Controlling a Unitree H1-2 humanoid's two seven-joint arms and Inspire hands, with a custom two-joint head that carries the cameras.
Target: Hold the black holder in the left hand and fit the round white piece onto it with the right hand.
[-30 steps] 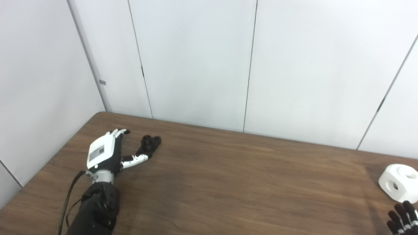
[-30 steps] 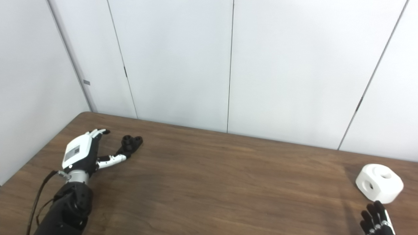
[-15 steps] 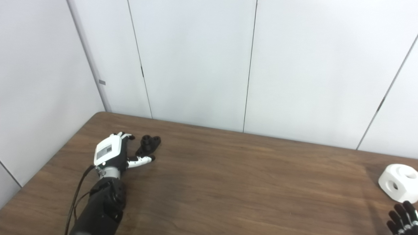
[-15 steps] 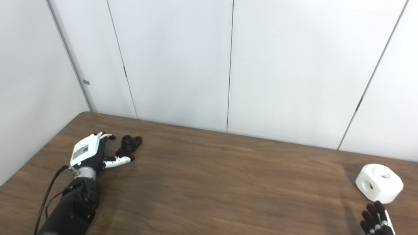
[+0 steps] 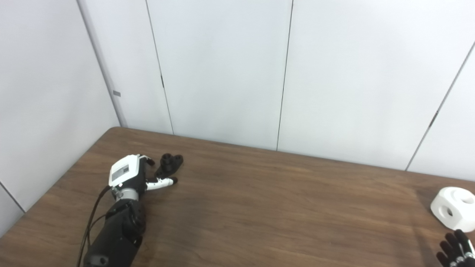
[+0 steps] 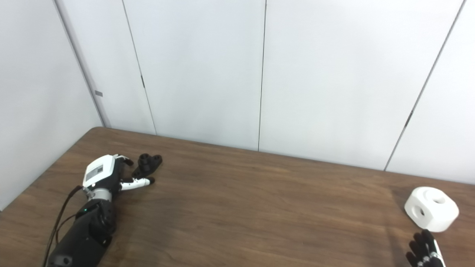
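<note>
The black holder (image 5: pixel 169 165) lies on the brown table (image 5: pixel 259 200) near its far left corner. My left hand (image 5: pixel 128 174) rests just left of it, open, with the thumb stretched out under the holder's near end and the fingers curled toward its left side; whether they touch is unclear. The round white piece (image 6: pixel 431 208), with holes in its faces, sits at the far right. My right hand (image 6: pixel 425 252) shows only dark fingertips at the bottom right corner, just in front of the white piece and apart from it.
White wall panels (image 5: pixel 222 74) rise directly behind the table's far edge and along its left side. A black cable (image 5: pixel 89 230) runs along my left forearm.
My left hand has slid forward and right toward the black holder, with its fingers curling in. The right hand has shifted slightly left in the frame. The holder and the white piece have not moved.
</note>
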